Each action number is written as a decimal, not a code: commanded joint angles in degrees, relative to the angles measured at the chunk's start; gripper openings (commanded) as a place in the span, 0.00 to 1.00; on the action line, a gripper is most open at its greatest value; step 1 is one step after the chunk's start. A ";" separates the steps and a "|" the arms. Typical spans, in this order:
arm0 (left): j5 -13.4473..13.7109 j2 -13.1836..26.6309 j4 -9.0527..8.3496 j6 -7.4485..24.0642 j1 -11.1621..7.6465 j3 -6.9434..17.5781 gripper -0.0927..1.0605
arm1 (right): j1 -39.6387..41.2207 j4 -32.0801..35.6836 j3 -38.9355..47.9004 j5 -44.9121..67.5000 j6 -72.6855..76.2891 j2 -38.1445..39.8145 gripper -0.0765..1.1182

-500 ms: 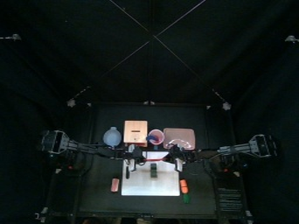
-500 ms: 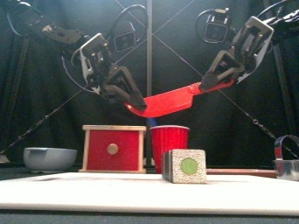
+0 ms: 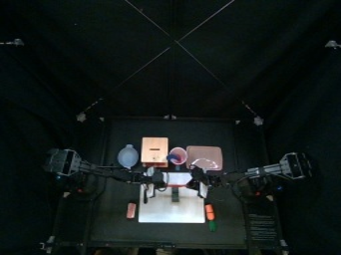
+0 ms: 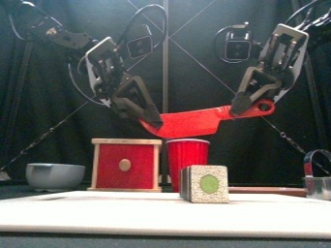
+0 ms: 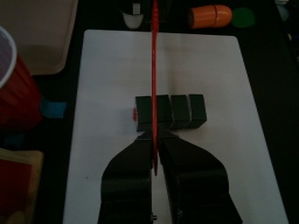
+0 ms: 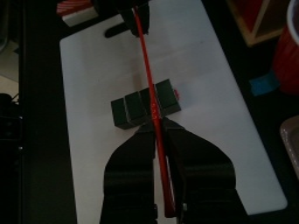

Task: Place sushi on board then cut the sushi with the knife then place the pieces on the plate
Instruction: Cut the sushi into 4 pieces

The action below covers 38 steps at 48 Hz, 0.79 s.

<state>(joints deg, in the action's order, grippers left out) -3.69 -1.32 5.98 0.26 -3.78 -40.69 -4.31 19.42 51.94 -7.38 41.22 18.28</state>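
The dark green sushi roll [image 4: 204, 182] stands on the white board [image 4: 165, 210], in separate slices in the left wrist view [image 5: 170, 109] and the right wrist view [image 6: 147, 103]. A red toy knife [image 4: 195, 121] hangs level above it, spanning both arms. My left gripper [image 4: 145, 112] is shut on the end nearer the left, and my right gripper [image 4: 249, 101] is shut on the other end. Each wrist view shows the knife edge-on as a thin red line [image 5: 153, 79] [image 6: 151, 96] running out from between the jaws over the roll. In the top view both grippers [image 3: 162, 180] [image 3: 197, 182] face each other above the board [image 3: 176, 207].
Behind the board stand the blue-grey bowl [image 4: 56, 175], the wooden box with a red drawer front [image 4: 127, 165] and the red cup [image 4: 189, 160]. The pink tray [image 3: 204, 155] lies at the back right. An orange toy lies right of the board, a red-and-white one left. A round metal cutter [image 4: 318, 182] sits far right.
The right gripper has moved to the right and down, so more of the red knife shows between the arms. The left gripper has dropped slightly. The sushi has not moved.
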 commanded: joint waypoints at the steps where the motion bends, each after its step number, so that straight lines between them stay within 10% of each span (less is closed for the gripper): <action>1: -0.18 0.09 0.26 -0.18 -0.62 1.85 0.44 | -0.09 -0.44 -2.02 -4.13 0.09 -1.23 0.25; 38: 2.11 3.25 1.93 -0.26 -3.96 3.16 0.44 | -1.32 -0.18 -7.12 -12.92 -0.18 -7.82 0.25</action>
<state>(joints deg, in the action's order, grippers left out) -1.93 2.55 7.29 0.09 -6.15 -39.11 -5.89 19.42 45.62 -19.86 40.78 9.67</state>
